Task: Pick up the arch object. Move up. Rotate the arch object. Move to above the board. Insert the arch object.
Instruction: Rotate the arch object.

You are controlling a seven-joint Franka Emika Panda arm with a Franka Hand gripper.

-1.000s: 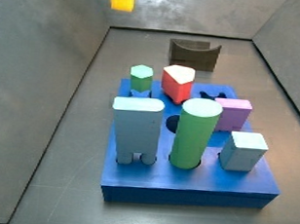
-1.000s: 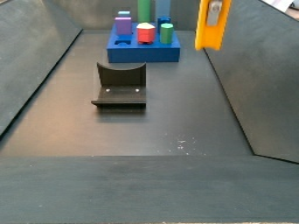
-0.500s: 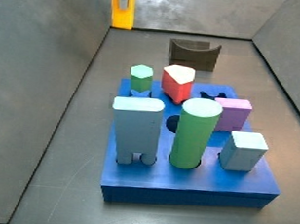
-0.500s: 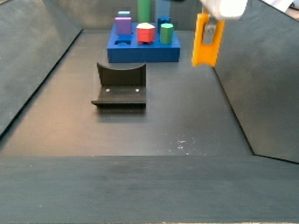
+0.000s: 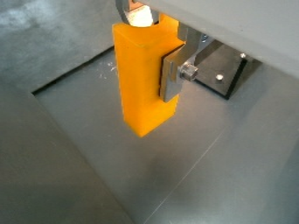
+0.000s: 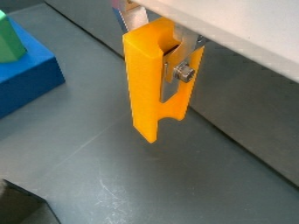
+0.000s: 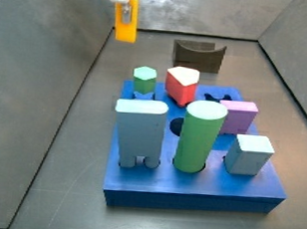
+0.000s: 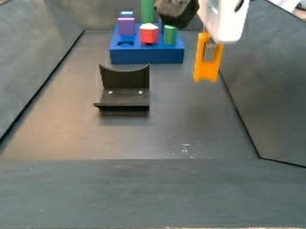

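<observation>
— Where's the arch point(image 5: 146, 77)?

— Hanging upright, well off the floor, apart from the board point(image 7: 192, 170) and on the fixture's point(image 8: 123, 88) side of it.

— Held?

— Yes. The gripper point(image 6: 172, 66) is closed on its upper part; one finger point(image 5: 176, 72) lies flat against its side, the other is probably hidden behind.

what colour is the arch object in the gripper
Orange-yellow; the arch object shows best in a wrist view, clamped in the gripper.
</observation>
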